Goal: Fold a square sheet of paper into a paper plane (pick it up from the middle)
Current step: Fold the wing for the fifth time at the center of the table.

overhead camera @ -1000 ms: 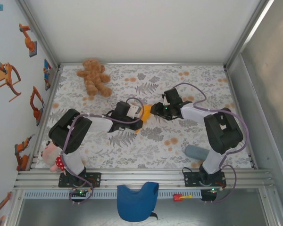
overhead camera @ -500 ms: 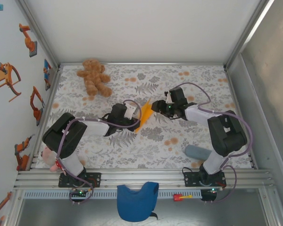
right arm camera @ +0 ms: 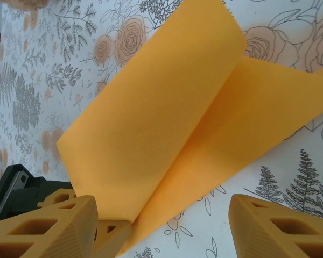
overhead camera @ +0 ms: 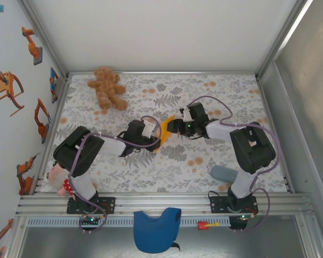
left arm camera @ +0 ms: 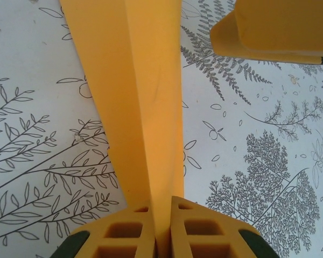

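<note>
- Holding the orange paper sheet (left arm camera: 140, 97) in an edge-on pinch, the left gripper (left arm camera: 161, 215) has its two pads pressed together with only the paper's thickness between them.
- The right gripper (right arm camera: 162, 215) stands with jaws well apart. The sheet's folded spine runs down between its fingers, closer to one pad, and neither pad is clamping it.
- Location: in the overhead view the orange paper sheet (overhead camera: 164, 129) sits at mid-table between the left gripper (overhead camera: 155, 131) and the right gripper (overhead camera: 174, 126), over the floral table cover (overhead camera: 204, 161). Whether its lower tip touches the cover cannot be told.
- Condition: the orange paper sheet (right arm camera: 167, 107) is doubled along one long crease, with two flaps spreading from it in a shallow V. It is not yet a finished dart.
- Handling judgement: the paper looks very light and thin, and the free flaps will probably sag or flutter when moved. It should crease readily, so a stray pinch is likely to leave a mark that stays. It could tear if the two arms pull against each other.
- Recommended hold: take it on the crease line, where the doubled layers are stiffest, close to the other arm's grip. Loose flap edges would likely buckle.
- Bystanders: the teddy bear (overhead camera: 109, 88) and the blue cloth (overhead camera: 156, 228) lie well apart from the work.
</note>
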Controlling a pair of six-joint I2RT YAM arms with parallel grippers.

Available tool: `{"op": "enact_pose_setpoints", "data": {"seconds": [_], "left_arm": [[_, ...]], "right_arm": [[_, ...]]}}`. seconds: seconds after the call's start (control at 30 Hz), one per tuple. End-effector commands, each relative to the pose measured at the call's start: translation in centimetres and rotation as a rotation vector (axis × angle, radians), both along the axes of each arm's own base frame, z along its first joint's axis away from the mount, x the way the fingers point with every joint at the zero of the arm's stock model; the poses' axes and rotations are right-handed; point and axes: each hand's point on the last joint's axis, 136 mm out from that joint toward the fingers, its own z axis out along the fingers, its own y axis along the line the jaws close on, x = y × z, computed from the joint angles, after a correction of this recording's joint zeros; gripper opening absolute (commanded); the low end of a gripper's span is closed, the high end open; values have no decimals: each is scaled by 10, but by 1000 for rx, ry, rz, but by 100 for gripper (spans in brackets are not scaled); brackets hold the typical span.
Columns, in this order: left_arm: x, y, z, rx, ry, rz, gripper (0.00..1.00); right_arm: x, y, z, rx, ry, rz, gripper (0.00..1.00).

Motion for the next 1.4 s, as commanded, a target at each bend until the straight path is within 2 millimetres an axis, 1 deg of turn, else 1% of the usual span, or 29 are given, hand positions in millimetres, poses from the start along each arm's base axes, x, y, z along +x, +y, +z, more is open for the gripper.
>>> {"op": "enact_pose_setpoints", "data": {"seconds": [0.0,0.3,0.43,0.63,0.67,0.73,0.8,0.9,1.03,1.2,1.3,1.37], "left_arm": [[1,-4,2,-15,8,-15,12],[-1,-8,-1,-19,30,-30,12],[-1,-8,-3,-16,33,-29,12],[-1,-8,-5,-10,40,-29,12],[-1,-8,-5,-10,41,-29,12],[-1,-8,-6,-9,41,-31,12],[-2,-8,-6,-9,42,-32,12],[-2,-8,-6,-10,42,-33,12],[-2,-9,-5,-14,43,-34,12],[-2,-9,-3,-20,44,-33,13],[-2,-10,5,-40,40,-33,15],[-2,-11,12,-54,37,-32,17]], "right_arm": [[1,6,-3,5,-20,34,65],[1,12,-10,13,6,39,65],[1,19,-7,56,6,62,66],[4,20,4,81,-31,49,67],[5,19,3,77,-27,43,70],[6,18,0,65,-18,32,74],[7,18,-4,60,-8,22,80],[7,17,-11,39,8,8,81],[9,12,-22,-23,28,-24,80],[9,1,-39,-135,67,-60,76],[7,-6,-50,-185,92,-80,71],[6,-8,-54,-204,104,-85,70]]}}
